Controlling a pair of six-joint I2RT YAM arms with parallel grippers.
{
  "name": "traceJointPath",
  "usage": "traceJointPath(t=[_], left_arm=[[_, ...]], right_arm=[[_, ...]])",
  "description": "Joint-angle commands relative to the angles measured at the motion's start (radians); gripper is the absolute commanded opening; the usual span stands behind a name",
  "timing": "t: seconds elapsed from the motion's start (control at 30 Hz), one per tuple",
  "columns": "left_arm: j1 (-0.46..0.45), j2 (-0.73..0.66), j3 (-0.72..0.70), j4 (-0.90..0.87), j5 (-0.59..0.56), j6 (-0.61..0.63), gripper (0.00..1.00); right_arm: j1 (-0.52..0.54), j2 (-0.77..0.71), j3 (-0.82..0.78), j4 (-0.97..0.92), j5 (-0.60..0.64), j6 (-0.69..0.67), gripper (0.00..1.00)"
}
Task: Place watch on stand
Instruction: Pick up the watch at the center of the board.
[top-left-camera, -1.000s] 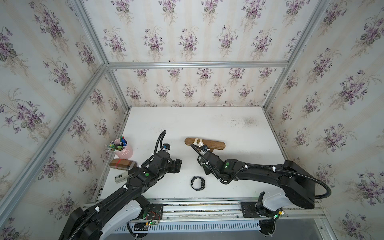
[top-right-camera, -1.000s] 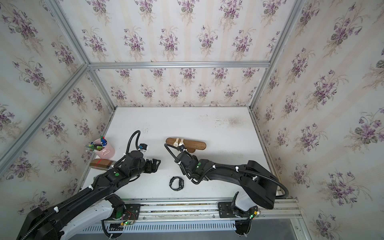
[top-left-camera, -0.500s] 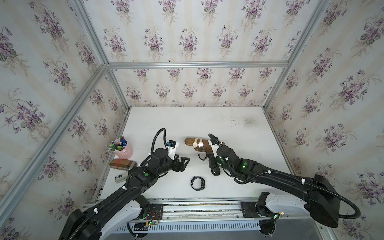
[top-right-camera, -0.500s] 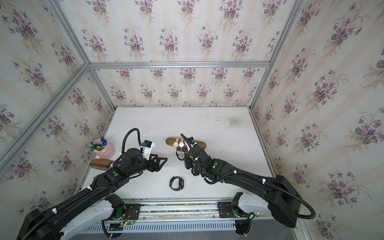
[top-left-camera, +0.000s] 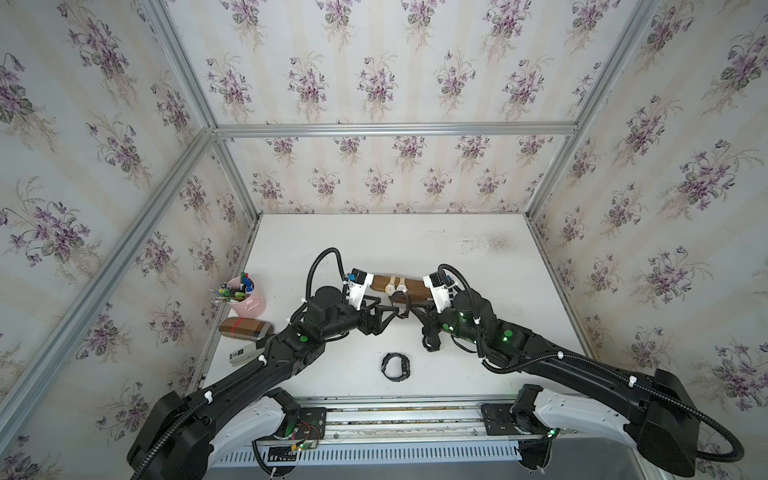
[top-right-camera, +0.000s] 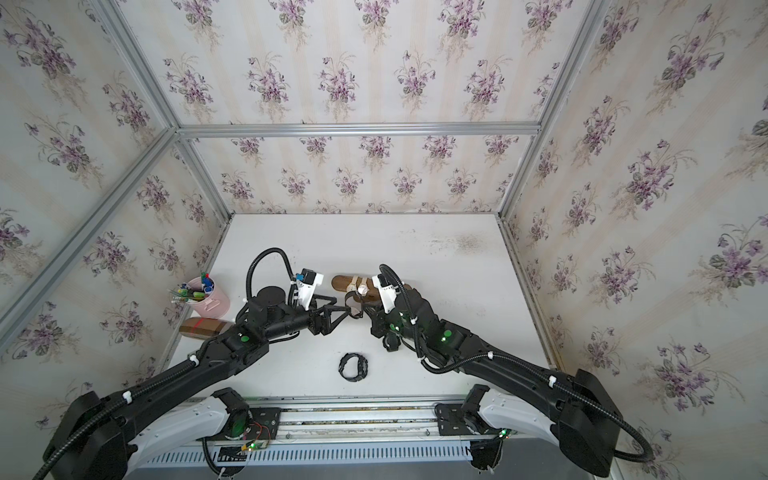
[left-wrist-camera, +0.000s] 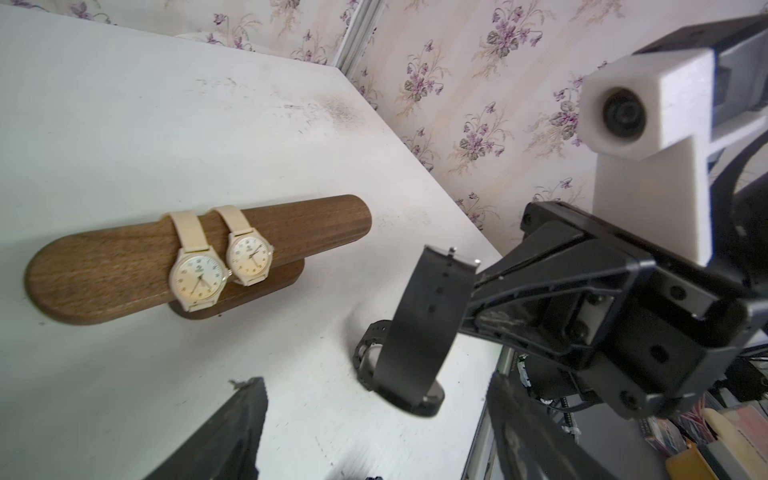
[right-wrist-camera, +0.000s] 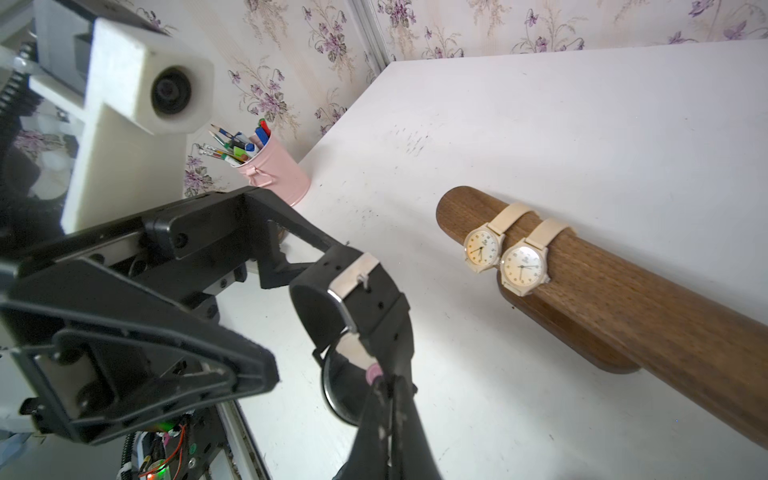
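The dark wooden stand (top-left-camera: 415, 286) (top-right-camera: 338, 282) (left-wrist-camera: 104, 270) (right-wrist-camera: 644, 311) lies mid-table with two cream watches (left-wrist-camera: 199, 274) (right-wrist-camera: 521, 266) strapped on it. In front of it my right gripper (top-left-camera: 415, 309) (top-right-camera: 366, 309) (right-wrist-camera: 386, 382) is shut on the strap of a black watch (top-left-camera: 402, 306) (top-right-camera: 353, 303) (left-wrist-camera: 419, 324) (right-wrist-camera: 365, 307), held above the table. My left gripper (top-left-camera: 392, 308) (top-right-camera: 344, 306) (left-wrist-camera: 374, 380) faces it, open, its fingertips close to the strap loop. Another black watch (top-left-camera: 396, 365) (top-right-camera: 353, 366) lies near the front edge.
A pink cup of pens (top-left-camera: 247, 297) (right-wrist-camera: 278, 174) stands at the left edge. A brown box with red tape (top-left-camera: 245, 328) and a small grey device (top-left-camera: 245, 355) lie in front of it. Papered walls enclose the table on three sides.
The right arm has risen in front of the stand, still holding the black watch. The left gripper has moved up and right until it faces that watch.
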Motion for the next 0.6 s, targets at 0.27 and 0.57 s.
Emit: traceJointPath(t=[0.27,0.57], left_arm=[[-0.087,0.054,0.070,0.056,0.021,0.027,0.65],[-0.137,0.088,0.129,-0.002,0.010,0.059,0.56]], right_arm=[[-0.022,0.002,-0.010,0.033,0.050,0.049,0.00],[-0.064,0.020,-0.010,0.055,-0.017,0.069,0.00]])
